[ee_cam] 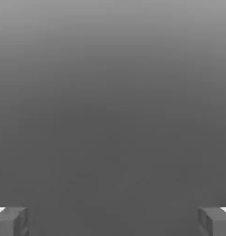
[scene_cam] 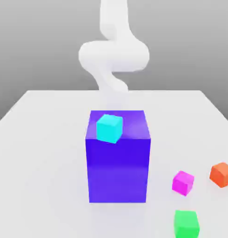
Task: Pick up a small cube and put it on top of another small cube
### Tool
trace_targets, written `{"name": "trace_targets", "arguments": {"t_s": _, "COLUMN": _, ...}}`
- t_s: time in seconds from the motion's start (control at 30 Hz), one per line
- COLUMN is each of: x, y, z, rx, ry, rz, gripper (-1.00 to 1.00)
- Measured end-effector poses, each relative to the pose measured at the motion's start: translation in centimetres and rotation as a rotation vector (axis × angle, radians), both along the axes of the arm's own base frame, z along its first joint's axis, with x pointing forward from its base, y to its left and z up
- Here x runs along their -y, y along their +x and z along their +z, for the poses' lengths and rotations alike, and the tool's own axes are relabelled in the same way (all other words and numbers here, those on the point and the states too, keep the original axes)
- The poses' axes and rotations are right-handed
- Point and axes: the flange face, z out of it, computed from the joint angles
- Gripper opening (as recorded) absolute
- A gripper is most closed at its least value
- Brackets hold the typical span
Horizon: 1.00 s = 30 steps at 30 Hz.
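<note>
The pink cube sits on the table just off the big blue block's lower corner on the exterior view's right, between orange cube and green cube. The gripper, spread wide and empty, apparently is above the exterior view's top edge, so it must come down to the cubes.

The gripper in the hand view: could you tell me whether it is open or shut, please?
Open. The gripper has its two fingertips at opposite edges of the hand view, a wide gap between them and nothing held.
</note>
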Motion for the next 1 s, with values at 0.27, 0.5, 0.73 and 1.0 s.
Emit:
{"name": "trace_targets", "arguments": {"t_s": 0.27, "x": -9.2, "y": 5.3, "z": -18.5, "rx": -0.263, "ry": -0.108, "rz": 0.28, "gripper": 0.0}}
{"name": "trace_targets", "arguments": {"t_s": 0.5, "x": -15.9, "y": 2.0, "z": -34.3, "rx": -0.475, "ry": -0.214, "rz": 0.529, "gripper": 0.0}}
{"name": "trace_targets", "arguments": {"t_s": 0.73, "x": -19.1, "y": -5.3, "z": -47.2, "rx": -0.654, "ry": -0.316, "rz": 0.752, "gripper": 0.0}}
{"name": "trace_targets", "arguments": {"t_s": 1.0, "x": -19.0, "y": -5.8, "z": -53.1, "rx": -0.665, "ry": -0.32, "rz": 0.761, "gripper": -1.0}}
